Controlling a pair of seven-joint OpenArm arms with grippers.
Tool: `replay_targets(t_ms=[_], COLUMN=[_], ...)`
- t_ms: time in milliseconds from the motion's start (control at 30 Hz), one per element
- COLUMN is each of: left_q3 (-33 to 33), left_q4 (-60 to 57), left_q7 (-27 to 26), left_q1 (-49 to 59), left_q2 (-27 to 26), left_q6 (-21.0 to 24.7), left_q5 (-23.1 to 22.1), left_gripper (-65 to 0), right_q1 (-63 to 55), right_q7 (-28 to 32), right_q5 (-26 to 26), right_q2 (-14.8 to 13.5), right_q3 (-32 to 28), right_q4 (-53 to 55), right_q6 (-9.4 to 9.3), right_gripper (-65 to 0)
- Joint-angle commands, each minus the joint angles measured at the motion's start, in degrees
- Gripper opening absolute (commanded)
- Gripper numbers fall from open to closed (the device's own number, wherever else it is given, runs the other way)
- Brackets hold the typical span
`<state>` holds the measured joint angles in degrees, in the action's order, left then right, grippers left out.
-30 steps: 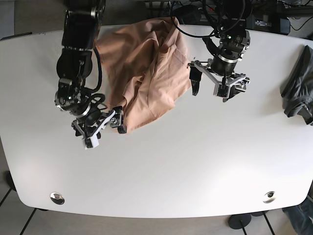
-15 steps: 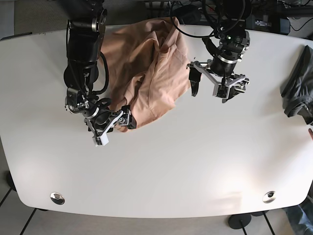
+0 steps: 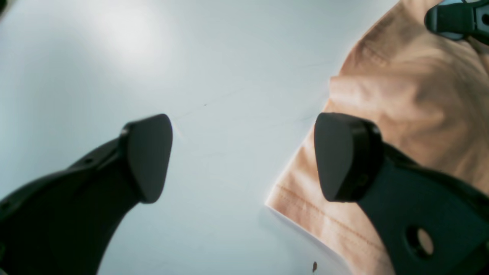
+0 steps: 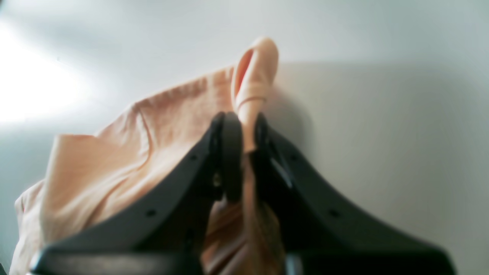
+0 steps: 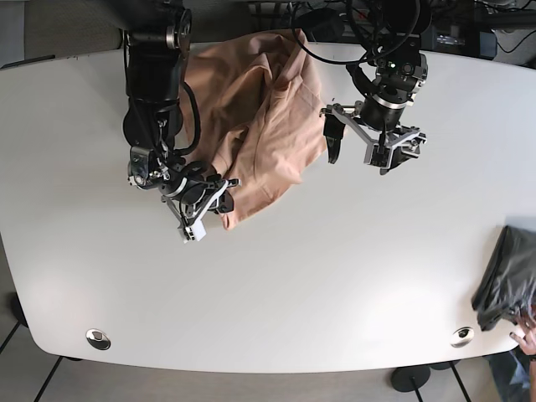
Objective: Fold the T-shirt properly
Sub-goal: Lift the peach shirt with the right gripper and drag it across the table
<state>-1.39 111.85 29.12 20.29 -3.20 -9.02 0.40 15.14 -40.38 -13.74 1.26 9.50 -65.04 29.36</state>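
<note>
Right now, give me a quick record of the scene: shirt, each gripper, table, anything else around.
T-shirt: peach, crumpled, unfolded, at the table's far side
right gripper: shut on a fold of the shirt's edge
left gripper: open, empty, one finger over the shirt's hem
table: white
dark garment: at the table's near edge, a person's hand beside it

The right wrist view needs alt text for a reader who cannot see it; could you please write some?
The right pincer is shut on a bunched fold of the peach T-shirt, which trails left over the white table.
</note>
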Motion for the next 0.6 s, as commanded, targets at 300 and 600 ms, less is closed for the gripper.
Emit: replay_targets(t_ms=[300,600], left_q3=[0.0,-0.3], left_q4=[1.5,1.6], left_q7=[-0.4,1.2], left_q1=[0.2,0.1], left_q2=[0.3,0.3], left_q6=[-4.7,-5.8], left_q5=[-0.3,-0.3], left_gripper=[-15.1,-15.1], right_q1=[6.1,21.9], right_q7=[-5.6,-5.9], right_q5=[0.0,0.0], right_q2=[-0.5,-1.7], right_q3=[-4.1,-12.2], right_q4=[-22.2,-25.4], right_q6=[-0.05,-0.13], right_gripper=[-63.1,-63.1])
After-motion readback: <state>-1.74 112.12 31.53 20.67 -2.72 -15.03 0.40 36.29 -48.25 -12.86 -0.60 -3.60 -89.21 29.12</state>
